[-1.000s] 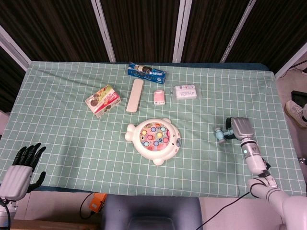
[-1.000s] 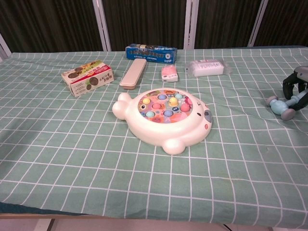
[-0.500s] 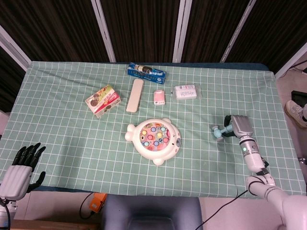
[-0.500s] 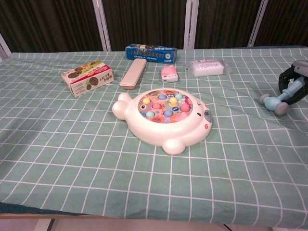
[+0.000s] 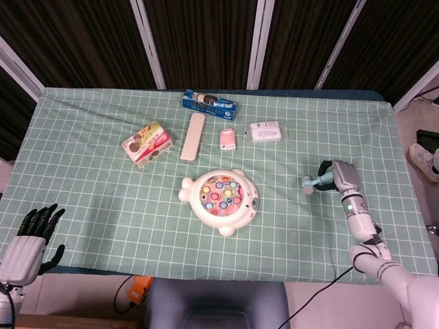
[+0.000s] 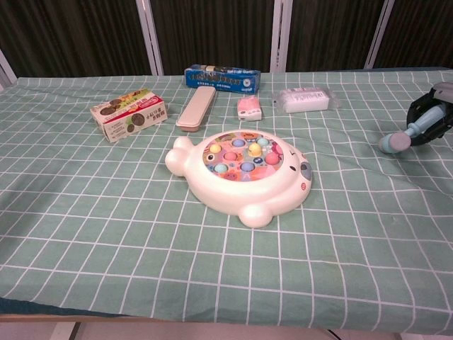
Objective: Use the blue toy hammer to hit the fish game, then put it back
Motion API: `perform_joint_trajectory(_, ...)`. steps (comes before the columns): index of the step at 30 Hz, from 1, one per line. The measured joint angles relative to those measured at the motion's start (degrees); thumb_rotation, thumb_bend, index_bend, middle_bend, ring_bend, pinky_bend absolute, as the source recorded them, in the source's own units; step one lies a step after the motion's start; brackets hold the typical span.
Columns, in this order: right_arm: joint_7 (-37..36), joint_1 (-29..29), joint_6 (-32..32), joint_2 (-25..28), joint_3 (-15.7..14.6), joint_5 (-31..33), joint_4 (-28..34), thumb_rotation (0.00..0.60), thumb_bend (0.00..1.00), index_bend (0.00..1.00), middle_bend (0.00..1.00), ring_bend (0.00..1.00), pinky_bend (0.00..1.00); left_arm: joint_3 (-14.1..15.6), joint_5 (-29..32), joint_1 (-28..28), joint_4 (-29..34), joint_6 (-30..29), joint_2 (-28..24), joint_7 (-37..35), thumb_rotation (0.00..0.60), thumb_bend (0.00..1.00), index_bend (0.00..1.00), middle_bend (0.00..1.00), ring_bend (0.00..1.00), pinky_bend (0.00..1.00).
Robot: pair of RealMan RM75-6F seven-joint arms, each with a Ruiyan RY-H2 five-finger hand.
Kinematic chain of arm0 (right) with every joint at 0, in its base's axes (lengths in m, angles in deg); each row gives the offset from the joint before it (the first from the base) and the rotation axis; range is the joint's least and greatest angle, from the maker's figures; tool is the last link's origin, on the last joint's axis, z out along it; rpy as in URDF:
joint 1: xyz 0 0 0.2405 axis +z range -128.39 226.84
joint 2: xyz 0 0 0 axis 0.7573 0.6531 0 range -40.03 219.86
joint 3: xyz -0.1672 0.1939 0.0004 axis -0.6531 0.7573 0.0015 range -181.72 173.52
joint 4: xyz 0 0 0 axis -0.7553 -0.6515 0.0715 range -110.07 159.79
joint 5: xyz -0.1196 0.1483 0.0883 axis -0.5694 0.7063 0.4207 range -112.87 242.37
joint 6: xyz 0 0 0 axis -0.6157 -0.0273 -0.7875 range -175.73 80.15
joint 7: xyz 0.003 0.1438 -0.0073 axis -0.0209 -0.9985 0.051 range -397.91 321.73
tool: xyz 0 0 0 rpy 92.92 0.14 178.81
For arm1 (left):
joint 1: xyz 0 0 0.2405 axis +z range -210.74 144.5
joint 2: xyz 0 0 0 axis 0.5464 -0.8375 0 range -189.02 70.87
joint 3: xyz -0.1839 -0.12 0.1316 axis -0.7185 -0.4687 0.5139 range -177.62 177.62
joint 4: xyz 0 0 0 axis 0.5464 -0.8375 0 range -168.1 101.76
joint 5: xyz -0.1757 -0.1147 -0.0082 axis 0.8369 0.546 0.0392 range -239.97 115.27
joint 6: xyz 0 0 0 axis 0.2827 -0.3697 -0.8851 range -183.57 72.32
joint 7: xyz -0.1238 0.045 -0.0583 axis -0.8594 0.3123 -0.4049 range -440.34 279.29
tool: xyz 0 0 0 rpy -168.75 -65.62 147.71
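Observation:
The white fish game (image 5: 221,198) (image 6: 241,174) with coloured knobs on its round panel sits mid-table. My right hand (image 5: 340,177) (image 6: 433,120) grips the handle of the blue toy hammer (image 5: 313,182) (image 6: 399,138) at the table's right side, lifted off the cloth, its head pointing left toward the fish game and well apart from it. My left hand (image 5: 31,236) hangs off the table's front left corner with fingers apart, holding nothing.
A snack box (image 5: 147,144), a beige case (image 5: 193,136), a blue packet (image 5: 210,104), a small pink pack (image 5: 228,139) and a white tissue pack (image 5: 265,131) lie along the far half of the green checked tablecloth (image 5: 103,192).
My right hand has lifted the hammer off the cloth and carried it slightly left and up, the head turning toward the fish game. The left hand has stayed put.

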Motion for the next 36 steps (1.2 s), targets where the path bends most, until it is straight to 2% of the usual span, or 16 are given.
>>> perform_joint_trajectory(23, 2.27, 1.84, 3.49, -1.26, 1.77, 2.81, -4.67, 0.6, 0.34, 0.66, 0.58, 0.62, 0.62, -0.18, 0.61, -0.39, 0.08, 0.81, 0.32, 0.89, 0.6, 0.42, 0.0, 0.02, 0.0, 0.06)
perform_joint_trajectory(36, 5.06, 3.7, 6.79, -2.28, 2.92, 4.98, -8.07, 0.6, 0.33, 0.57, 0.53, 0.57, 0.57, -0.31, 1.09, -0.7, 0.02, 1.4, 0.54, 1.4, 0.6, 0.42, 0.0, 0.04, 0.0, 0.06)
